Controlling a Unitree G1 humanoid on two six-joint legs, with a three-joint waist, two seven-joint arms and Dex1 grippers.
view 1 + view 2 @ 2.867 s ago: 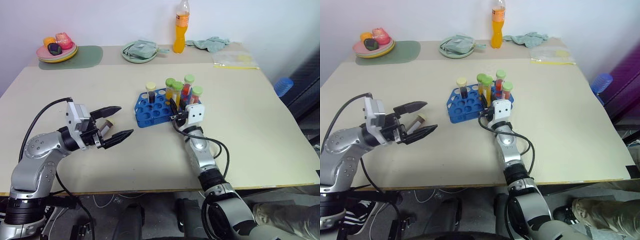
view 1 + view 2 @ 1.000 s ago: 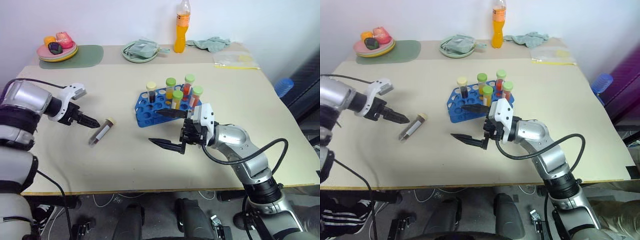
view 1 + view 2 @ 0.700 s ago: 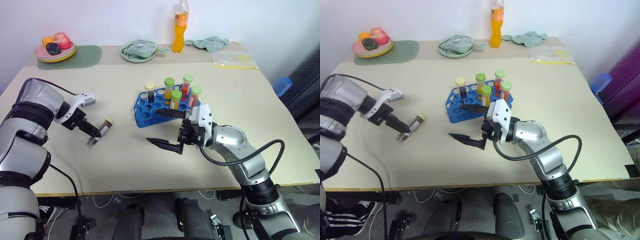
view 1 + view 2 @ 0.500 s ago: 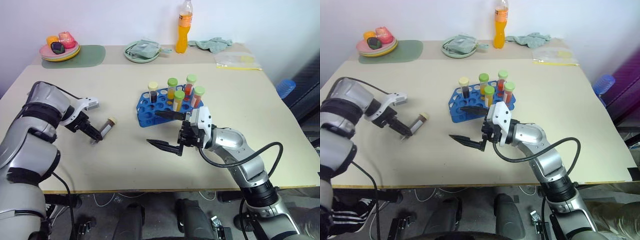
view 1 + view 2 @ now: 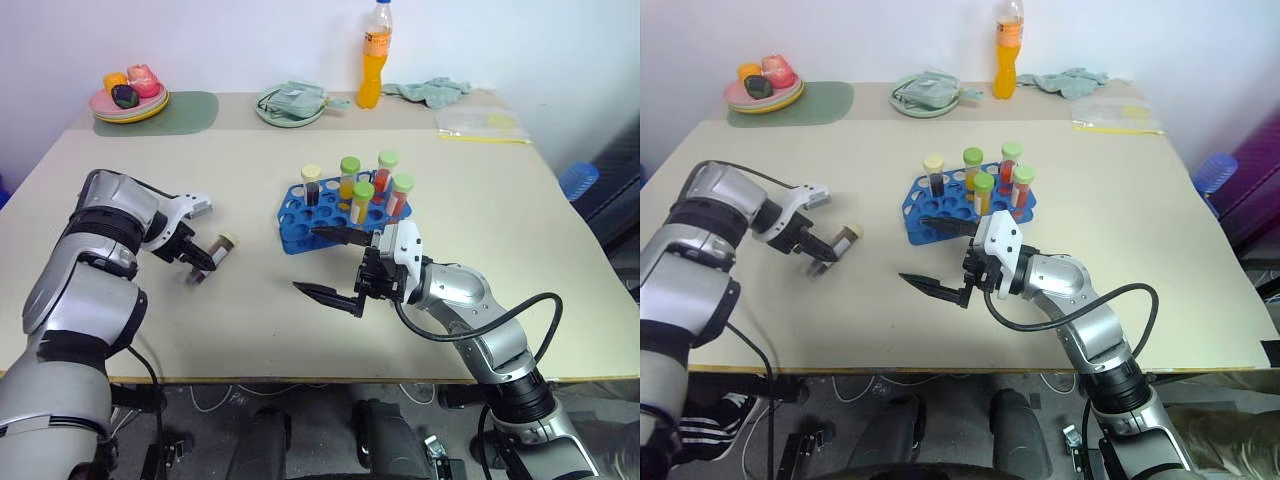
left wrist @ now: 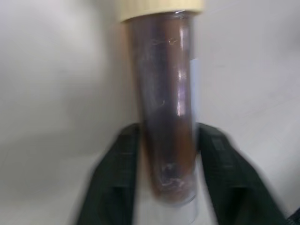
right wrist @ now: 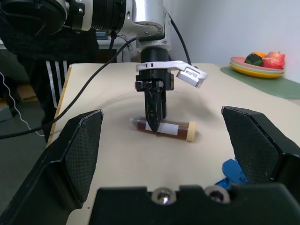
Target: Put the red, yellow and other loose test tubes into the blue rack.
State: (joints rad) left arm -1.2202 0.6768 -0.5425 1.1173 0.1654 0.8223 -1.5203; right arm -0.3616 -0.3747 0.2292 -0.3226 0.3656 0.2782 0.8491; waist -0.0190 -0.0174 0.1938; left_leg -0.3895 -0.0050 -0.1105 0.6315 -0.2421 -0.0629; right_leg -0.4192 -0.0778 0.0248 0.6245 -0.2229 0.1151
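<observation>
On the beige table [image 5: 520,200], toward nine o'clock from the centre, the left gripper [image 5: 200,272] pointed steeply down, its two black fingers [image 6: 117,178] pinching the lower body of a loose test tube [image 5: 213,256] that lay on its side. That tube held dark brown liquid and wore a cream cap; its capped end pointed toward about two o'clock, in the direction of the rack. From the left wrist camera the tube ran straight up between the fingers, which pressed it from both sides near its rounded bottom. The right wrist camera looked across the table at the same pinch, with the tube [image 7: 164,129] flat on the surface beneath the fingertips.

Near the table's middle stood the blue rack [image 5: 310,215], upright. Five capped tubes stood in its holes: a dark one with a cream cap [image 5: 311,182] at the ten o'clock end, then four green-capped ones, holding yellow [image 5: 348,176], red [image 5: 385,170], yellow [image 5: 362,200] and red [image 5: 401,195].

At about five o'clock from the rack, just beside its near edge, hovered the right gripper [image 5: 330,262], pointing level toward nine o'clock with its fingers spread wide and nothing between them. One fingertip lay close over the rack's near edge; the other hung lower toward the table's front.

At the far edge, around twelve o'clock, stood an orange drink bottle [image 5: 375,55].
</observation>
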